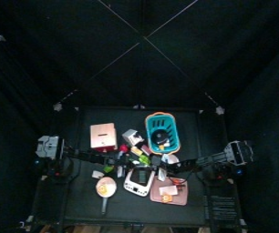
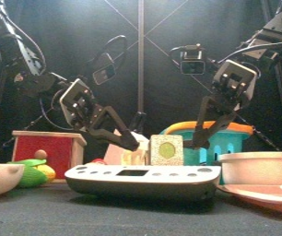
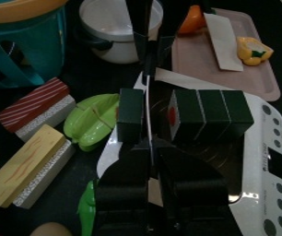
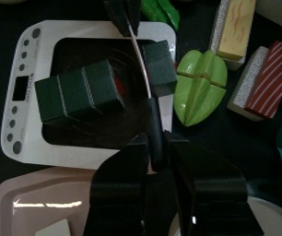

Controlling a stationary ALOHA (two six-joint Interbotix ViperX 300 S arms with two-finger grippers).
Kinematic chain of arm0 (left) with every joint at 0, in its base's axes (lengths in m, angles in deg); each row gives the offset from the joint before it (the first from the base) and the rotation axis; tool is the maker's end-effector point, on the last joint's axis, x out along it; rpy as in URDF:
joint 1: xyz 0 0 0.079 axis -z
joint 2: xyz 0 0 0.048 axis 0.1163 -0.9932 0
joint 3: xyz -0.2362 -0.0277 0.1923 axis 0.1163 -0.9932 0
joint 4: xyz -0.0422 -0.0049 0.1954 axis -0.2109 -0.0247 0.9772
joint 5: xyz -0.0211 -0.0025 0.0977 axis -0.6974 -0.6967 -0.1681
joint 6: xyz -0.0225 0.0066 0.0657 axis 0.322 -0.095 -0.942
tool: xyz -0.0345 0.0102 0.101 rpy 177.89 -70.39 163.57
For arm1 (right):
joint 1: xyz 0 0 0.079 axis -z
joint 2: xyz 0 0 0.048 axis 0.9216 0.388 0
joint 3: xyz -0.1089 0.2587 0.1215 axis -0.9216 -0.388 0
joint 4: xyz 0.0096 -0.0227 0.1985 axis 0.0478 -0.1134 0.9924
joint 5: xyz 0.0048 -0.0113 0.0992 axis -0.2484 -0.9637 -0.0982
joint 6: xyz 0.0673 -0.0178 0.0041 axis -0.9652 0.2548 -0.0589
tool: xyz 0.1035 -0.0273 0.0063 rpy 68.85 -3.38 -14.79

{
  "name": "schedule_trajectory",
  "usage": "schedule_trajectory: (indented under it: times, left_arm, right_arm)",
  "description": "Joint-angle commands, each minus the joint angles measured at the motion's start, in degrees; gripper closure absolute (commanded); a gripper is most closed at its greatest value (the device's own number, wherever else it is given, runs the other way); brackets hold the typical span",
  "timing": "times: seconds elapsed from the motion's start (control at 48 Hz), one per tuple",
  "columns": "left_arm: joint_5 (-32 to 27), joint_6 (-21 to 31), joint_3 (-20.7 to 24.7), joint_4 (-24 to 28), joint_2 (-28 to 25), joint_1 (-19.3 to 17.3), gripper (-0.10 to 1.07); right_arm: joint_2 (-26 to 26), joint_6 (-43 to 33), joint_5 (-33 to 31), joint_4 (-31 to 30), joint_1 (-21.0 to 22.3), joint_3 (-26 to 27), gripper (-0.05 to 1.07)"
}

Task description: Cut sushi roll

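The sushi roll (image 3: 205,115) is seen lying on a white kitchen scale (image 3: 274,138) near the front of the bench (image 1: 75,207), a dark log with seams across its wrapper. One end, showing red and white filling, is turned toward the left gripper (image 3: 147,138).

The knife (image 4: 141,64) is clamped between the jaws of the right gripper (image 4: 159,140), which are closed tight on its handle. The blade is seen almost edge-on as a thin curved line running across the scale beside the end of the roll (image 4: 88,88). Whether the edge has entered the roll cannot be made out.

The left gripper is set close against that same end of the roll. Its dark fingers merge with the dark roll and with the blade line, so it cannot be told whether the jaws are closed or what, if anything, is held.

In the front view the roll's end is seen on top of the scale (image 2: 144,177), and both arms are seen angled down toward the middle. In the top view the roll and knife are too small to separate.

A pink tray (image 3: 248,78) holding food pieces lies beyond the scale, cut off at the frame's edge. A split green piece (image 3: 94,120) lies just beside the scale, and a teal basket (image 3: 20,46) is only partly visible.
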Motion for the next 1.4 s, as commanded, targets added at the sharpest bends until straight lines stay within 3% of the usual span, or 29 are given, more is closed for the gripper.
schedule_trajectory:
  times: [0.0, 0.25, 0.458, 1.375]
  left_arm:
    - [0.44, 0.09, 1.05, 0.18, 2.11, 1.14, 0.55]
    - [0.44, 0.09, 1.23, 0.53, 4.66, 4.39, 0.56]
    - [0.44, 0.09, 1.32, 0.53, 3.08, 6.33, 0.56]
    - [0.44, 0.09, 1.76, 0.35, 0.88, 5.63, 0.56]
  right_arm:
    - [-2.64, -0.09, 0.09, -0.18, 0.09, 1.76, 0.52]
    - [-5.45, -0.09, 0.18, -0.26, -2.46, 1.67, 0.52]
    - [-5.19, -0.09, 0.44, -0.18, -5.45, 1.41, 0.52]
    - [-2.64, -0.09, 0.18, 0.18, -5.1, 1.14, 0.52]
